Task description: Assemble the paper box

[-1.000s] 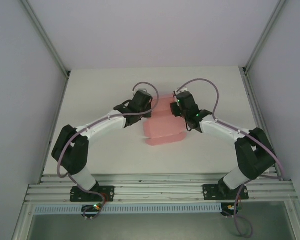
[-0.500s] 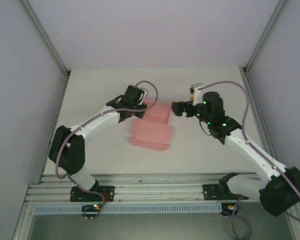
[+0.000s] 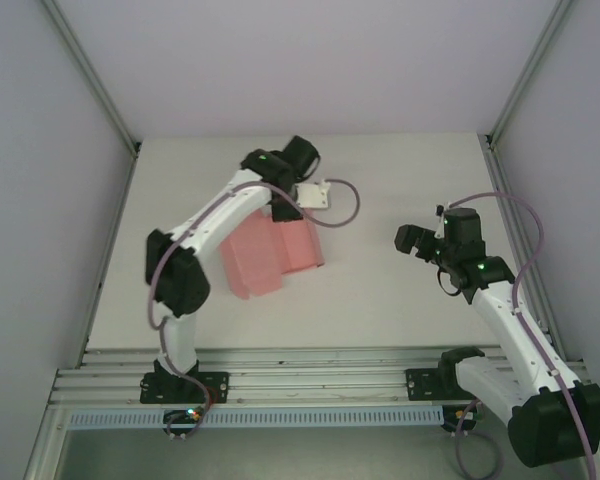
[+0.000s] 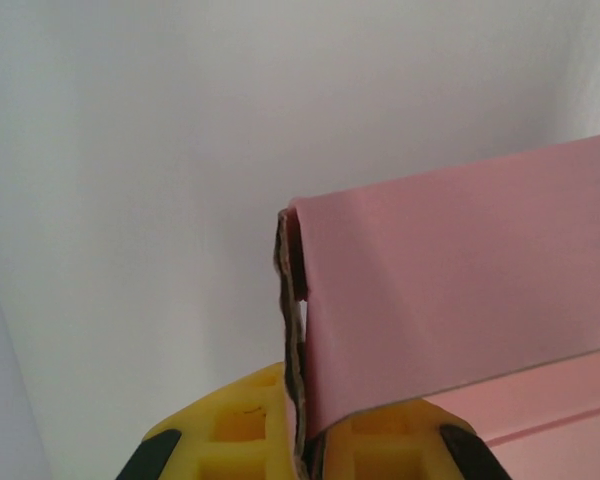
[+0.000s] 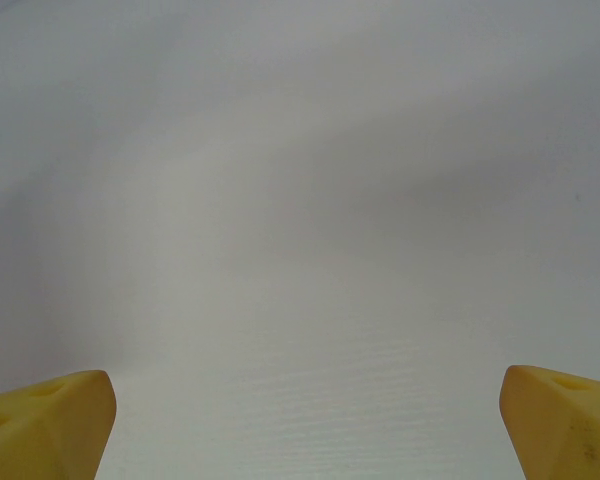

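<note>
1. Holding the paper box (image 3: 265,255) by its far edge with the left fingers (image 3: 283,212), left of the middle of the surface (image 3: 380,300), close under the left arm.
2. From the left wrist: clenched hard, yellow pads pinching a doubled, slightly ragged edge of the pink card, with one smooth panel running away to the right.
3. Over on the right: right fingers (image 3: 408,240) spread wide, grasping nothing, hovering over bare surface well apart from the paper box.
4. Judging the step: somewhere mid-fold. Not a closed box yet, just two pink panels side by side from above, one toward the near left and one nearer the middle.
5. Next move, most likely: open the left fingers and let go of the card. Thin card, so probably quick to buckle or slip under a pull instead of a fold.
6. Hard to make out:
   - No telling from above about contact between the near edge and the surface.
   - Creases and flaps too faint to count.
   - Exact pinch point tucked under the left wrist.
   - Card cut off at the right and bottom of the wrist view.
</note>
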